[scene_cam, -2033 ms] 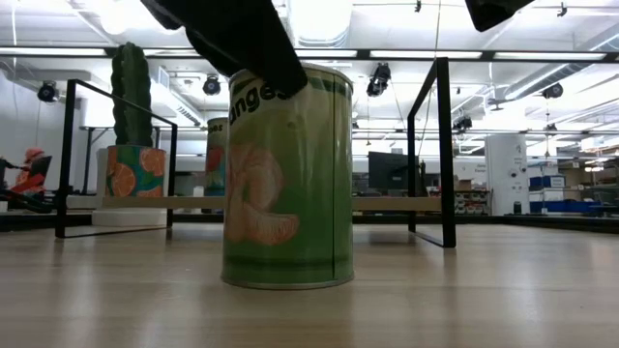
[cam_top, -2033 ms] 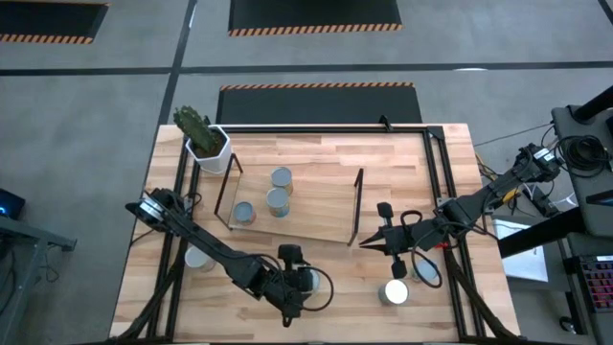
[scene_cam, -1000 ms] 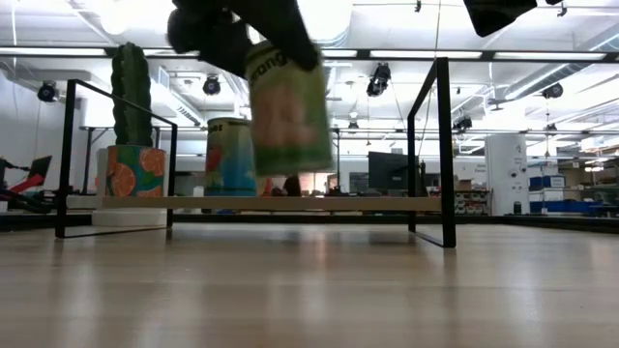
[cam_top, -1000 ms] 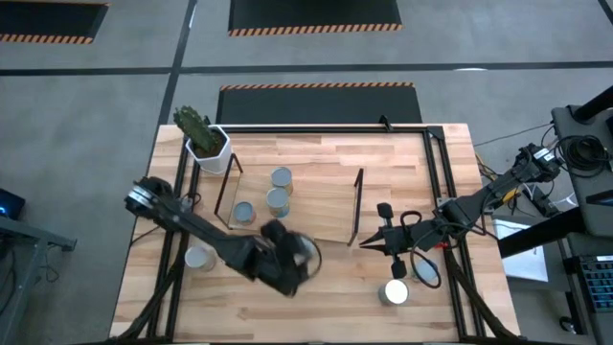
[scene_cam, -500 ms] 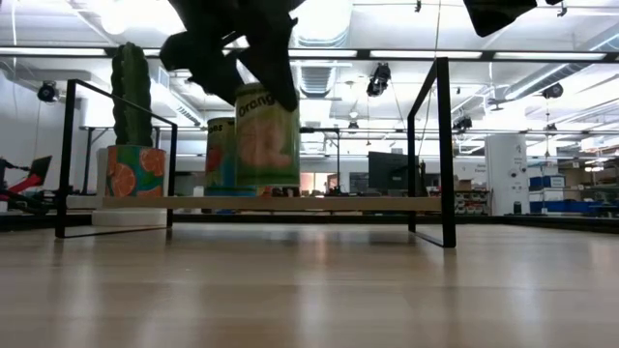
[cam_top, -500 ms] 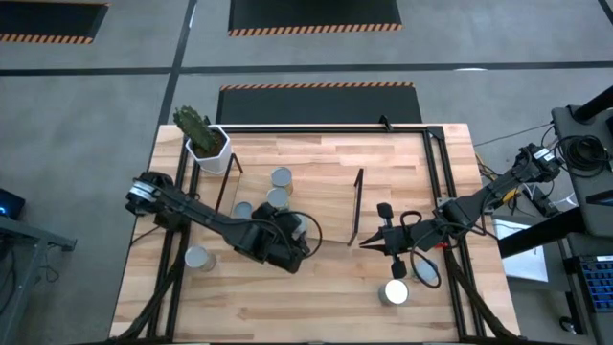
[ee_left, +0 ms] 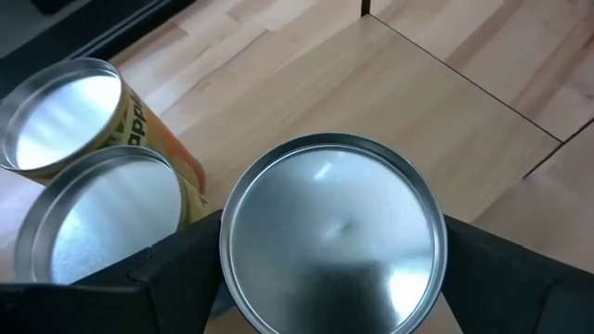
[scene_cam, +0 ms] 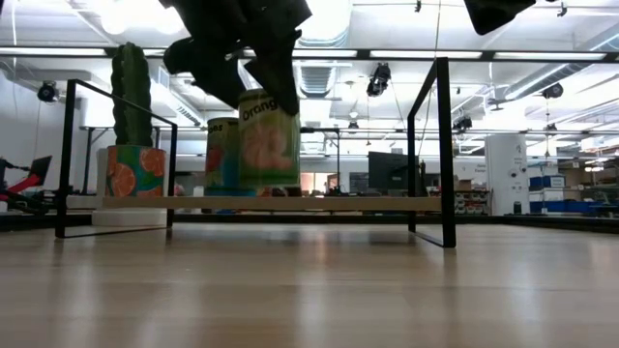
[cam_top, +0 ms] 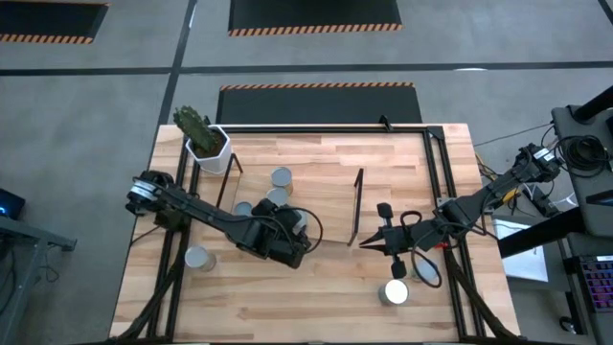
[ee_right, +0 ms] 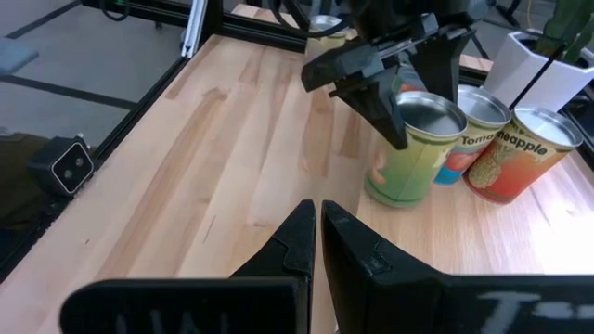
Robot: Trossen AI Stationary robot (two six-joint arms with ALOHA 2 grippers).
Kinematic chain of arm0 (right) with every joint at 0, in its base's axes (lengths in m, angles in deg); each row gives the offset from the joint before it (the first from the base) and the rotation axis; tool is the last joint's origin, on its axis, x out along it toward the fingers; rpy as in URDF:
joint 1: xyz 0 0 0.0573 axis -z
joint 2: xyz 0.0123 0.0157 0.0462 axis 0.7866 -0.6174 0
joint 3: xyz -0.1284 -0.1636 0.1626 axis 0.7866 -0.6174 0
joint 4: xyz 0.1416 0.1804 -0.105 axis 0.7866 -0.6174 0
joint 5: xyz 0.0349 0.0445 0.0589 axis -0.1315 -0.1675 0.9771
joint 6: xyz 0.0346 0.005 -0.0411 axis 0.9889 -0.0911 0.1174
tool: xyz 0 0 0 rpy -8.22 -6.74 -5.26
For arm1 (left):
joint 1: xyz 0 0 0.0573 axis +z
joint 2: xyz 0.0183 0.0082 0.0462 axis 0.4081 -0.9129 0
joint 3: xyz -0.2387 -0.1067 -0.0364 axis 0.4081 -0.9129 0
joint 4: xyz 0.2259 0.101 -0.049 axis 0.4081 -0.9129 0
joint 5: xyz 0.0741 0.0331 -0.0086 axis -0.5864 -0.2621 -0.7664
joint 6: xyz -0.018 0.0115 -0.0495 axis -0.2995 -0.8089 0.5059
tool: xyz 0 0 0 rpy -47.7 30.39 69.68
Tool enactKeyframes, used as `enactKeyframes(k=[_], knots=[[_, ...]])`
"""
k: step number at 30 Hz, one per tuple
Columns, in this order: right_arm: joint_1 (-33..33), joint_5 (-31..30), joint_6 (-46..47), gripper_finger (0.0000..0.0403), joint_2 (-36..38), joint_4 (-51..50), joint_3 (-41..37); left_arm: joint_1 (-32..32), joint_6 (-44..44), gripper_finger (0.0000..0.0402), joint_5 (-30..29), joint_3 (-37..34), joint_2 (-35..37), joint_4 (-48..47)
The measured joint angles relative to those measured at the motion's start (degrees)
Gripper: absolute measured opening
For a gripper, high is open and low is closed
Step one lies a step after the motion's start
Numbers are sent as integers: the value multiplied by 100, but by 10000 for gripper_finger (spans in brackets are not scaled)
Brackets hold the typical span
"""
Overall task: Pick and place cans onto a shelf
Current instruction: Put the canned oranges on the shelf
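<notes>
My left gripper (cam_top: 291, 234) is shut on a green orange-labelled can (ee_right: 415, 153), which stands upright over the near part of the shelf (cam_top: 321, 206). Its base is a little above the board (scene_cam: 368, 204), not resting on it. Close beside it on the shelf stand a tomato can (ee_right: 475, 119) and a pineapple can (ee_right: 520, 153), with a third can (cam_top: 281, 176) to the left. My right gripper (ee_right: 316, 227) hangs shut and holding nothing, off the shelf's right end (cam_top: 369, 241). My left gripper pinches the green can between its two fingers, on opposite sides of the wall just under the top rim (ee_left: 230, 255). The fingers (ee_right: 382, 111) come down at a slant from the table's near-left side. The can is upright, its shiny top (ee_left: 334, 232) showing between them.
Loose cans stand on the table at the near left (cam_top: 200, 257) and near right (cam_top: 395, 292), another (cam_top: 426, 271) by my right arm. A white plant pot (cam_top: 209, 149) sits at the far left corner. Black wire frames (scene_cam: 443, 145) rise at the shelf's ends.
My left gripper has carried the green can toward the table's far edge and a little up, from the bare tabletop to the shelf's near part next to the two cans there. The can stood between my wider-open fingers before, has since been gripped and stands upright.
</notes>
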Motion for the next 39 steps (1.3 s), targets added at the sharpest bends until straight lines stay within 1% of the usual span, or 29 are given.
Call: enactKeyframes(k=[16,39], knots=[[0,-1,-40,12,0,28,0,0,-55,329,-83,-22,-4,-5],[0,-1,-38,12,0,26,0,-2,-81,329,-39,-24,-7,-2]])
